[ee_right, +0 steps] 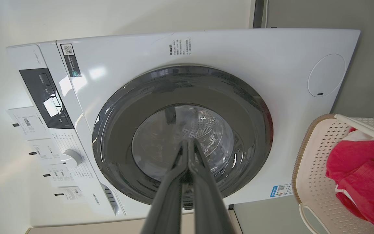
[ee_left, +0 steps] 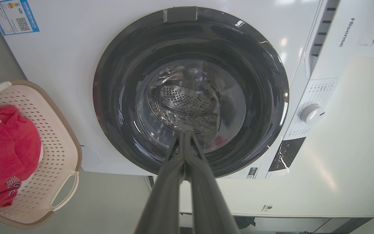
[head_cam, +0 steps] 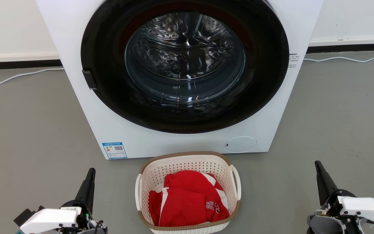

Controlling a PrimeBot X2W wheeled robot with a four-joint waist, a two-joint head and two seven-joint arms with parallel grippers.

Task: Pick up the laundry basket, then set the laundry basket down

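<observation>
On the grey floor (head_cam: pixel 28 136), near the lower front edge of the white washing machine (head_cam: pixel 76 48) and well away from the floor's far edge at the wall, stands the laundry basket (head_cam: pixel 180 164), upright; whether its back rim touches the machine cannot be told. Left hand (head_cam: pixel 91 172) and right hand (head_cam: pixel 317 165) sit low at either side, each well apart from the basket; in both wrist views the two long fingers lie pressed together at their tips, holding nothing. Contents: one crumpled red garment (head_cam: pixel 187 198), heaped toward the near end of the basket.

Judged handling: a thin perforated plastic shell, stiff enough to keep its shape yet likely to flex a little if squeezed; light, since the load is soft cloth; smooth, and so perhaps slippery under hard fingers; not fragile.

Judged holds: the left loop handle (head_cam: pixel 138 191) for the left hand and the right loop handle (head_cam: pixel 237 182) for the right hand, one on each side; a paired lift there should keep the basket level and the garment in place. The brown rim (head_cam: pixel 187 152) offers a second, poorer hold, a lip to pinch; a one-sided lift would probably tilt the load toward the lower end.
</observation>
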